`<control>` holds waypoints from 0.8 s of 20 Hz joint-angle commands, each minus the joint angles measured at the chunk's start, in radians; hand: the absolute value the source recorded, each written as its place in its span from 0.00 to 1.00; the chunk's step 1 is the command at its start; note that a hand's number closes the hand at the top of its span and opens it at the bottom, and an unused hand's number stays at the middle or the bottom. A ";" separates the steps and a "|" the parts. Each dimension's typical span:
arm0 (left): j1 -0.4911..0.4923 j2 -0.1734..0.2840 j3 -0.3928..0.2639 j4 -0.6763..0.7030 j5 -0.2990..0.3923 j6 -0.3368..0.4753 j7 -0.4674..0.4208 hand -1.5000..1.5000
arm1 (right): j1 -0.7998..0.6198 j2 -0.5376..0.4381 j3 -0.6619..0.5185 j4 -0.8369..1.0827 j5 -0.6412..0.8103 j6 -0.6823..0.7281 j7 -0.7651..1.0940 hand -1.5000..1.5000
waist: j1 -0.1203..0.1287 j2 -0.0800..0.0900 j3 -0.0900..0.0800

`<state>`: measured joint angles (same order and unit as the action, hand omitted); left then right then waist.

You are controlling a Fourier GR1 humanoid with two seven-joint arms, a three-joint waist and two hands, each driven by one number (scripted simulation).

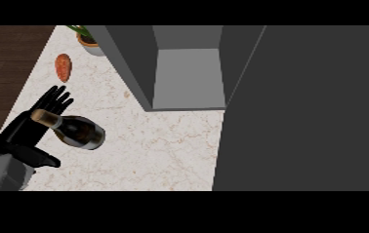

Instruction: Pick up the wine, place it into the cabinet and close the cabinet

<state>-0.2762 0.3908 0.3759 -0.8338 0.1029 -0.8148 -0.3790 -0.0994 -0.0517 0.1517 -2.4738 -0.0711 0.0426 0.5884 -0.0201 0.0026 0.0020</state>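
1. The left hand [36,120] shows at the lower left of the head view, its fingers [56,99] straight and a little spread, pointing up the bench [166,149]. They are apart, not curled round anything that I can make out.
2. The wine [78,129] stands just below and to the right of those fingers, its capped neck close against the palm side and its dark body leaning away to the right. Whether the palm or thumb actually touches the neck cannot be told from here.
3. The cabinet [189,66] lies up and to the right of the fingers, well apart from them. It is open, its grey inside showing, with a wide dark door panel [296,110] swung out on its right.
4. Above the fingertips lies a small orange vegetable [63,67], and beyond it a potted plant [88,41] at the cabinet's left corner.
5. The right hand shows nowhere.
6. Progress, as I judge it: early. The bottle is not yet grasped or lifted. Still left are the grasp, the carry to the cabinet, setting it inside and shutting the door.
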 commanded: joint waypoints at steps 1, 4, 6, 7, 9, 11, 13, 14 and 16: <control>0.000 0.022 -0.043 0.144 -0.108 -0.061 -0.226 0.00 | 0.078 -0.005 0.015 -0.100 -0.055 0.027 0.004 0.00 | -0.008 0.003 -0.005; -0.046 0.002 -0.064 0.226 -0.114 -0.047 -0.274 0.00 | -0.026 0.017 0.025 -0.024 -0.001 -0.010 0.007 0.00 | -0.007 0.006 -0.007; -0.017 0.043 -0.073 0.254 -0.131 -0.066 -0.334 0.00 | 0.043 0.031 0.076 -0.052 0.004 0.008 -0.024 0.00 | -0.008 0.005 -0.006; -0.020 0.029 -0.087 0.266 -0.137 -0.055 -0.342 0.00 | 0.044 -0.002 -0.029 -0.030 -0.057 0.030 -0.051 0.00 | -0.004 0.005 -0.005; -0.072 0.036 -0.097 0.317 -0.143 -0.045 -0.342 0.00 | 0.045 0.032 0.065 -0.037 0.019 0.005 -0.037 0.00 | -0.012 0.005 -0.006; -0.070 0.013 -0.118 0.347 -0.159 -0.024 -0.366 0.00 | -0.012 0.019 0.023 -0.043 -0.008 -0.012 0.016 0.00 | -0.012 0.007 -0.007; -0.038 0.011 -0.128 0.351 -0.161 -0.025 -0.414 0.00 | 0.013 0.016 0.021 -0.080 -0.020 -0.011 0.021 0.00 | -0.014 0.005 -0.007; -0.080 0.013 -0.123 0.377 -0.142 -0.045 -0.371 0.00 | 0.008 0.004 0.004 -0.064 -0.058 0.010 0.011 0.00 | -0.015 0.006 -0.006; -0.082 0.015 -0.120 0.410 -0.130 -0.058 -0.386 0.00 | -0.012 0.023 0.040 -0.030 -0.003 -0.006 0.003 0.00 | -0.013 0.007 -0.008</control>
<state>-0.3404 0.3969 0.2570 -0.4936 -0.0380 -0.7011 -0.6333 -0.1130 -0.0311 0.1854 -2.4682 -0.0567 0.0379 0.5751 -0.0311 0.0085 -0.0048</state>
